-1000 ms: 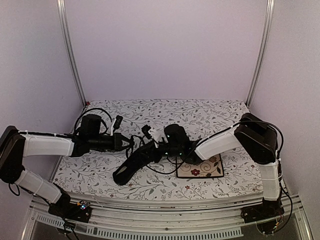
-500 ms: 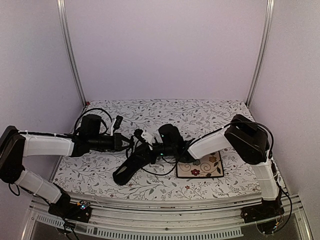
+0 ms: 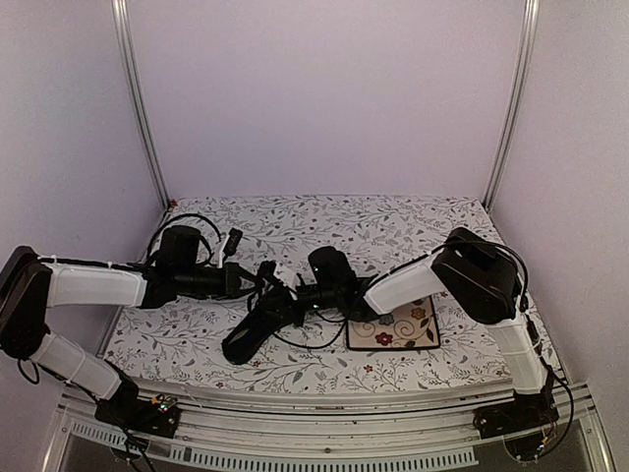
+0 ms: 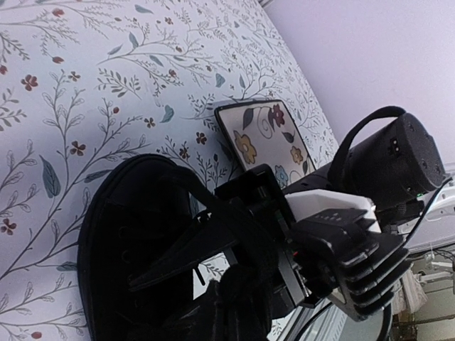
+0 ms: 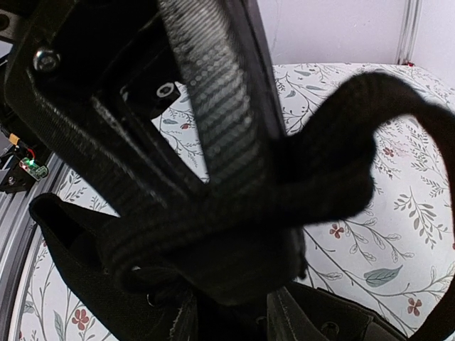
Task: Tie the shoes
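1. The black shoe (image 3: 246,334) lies on the floral bench (image 3: 413,231) at lower centre of the overhead view, left of the square plate (image 3: 393,330).
2. The right hand (image 3: 280,298) sits over the shoe's laced top. Its fingers (image 5: 213,92) are part open, with a flat black lace (image 5: 334,135) lying between them.
3. The left hand (image 3: 254,279) is just upper left of it; it is shut.

Arms reach inward; right pincer (image 3: 279,297) part open beside left pincer (image 3: 257,283).

One black shoe (image 3: 257,329), one square floral plate (image 3: 393,329), one patterned table (image 3: 393,221) — two robot arms (image 3: 93,285)
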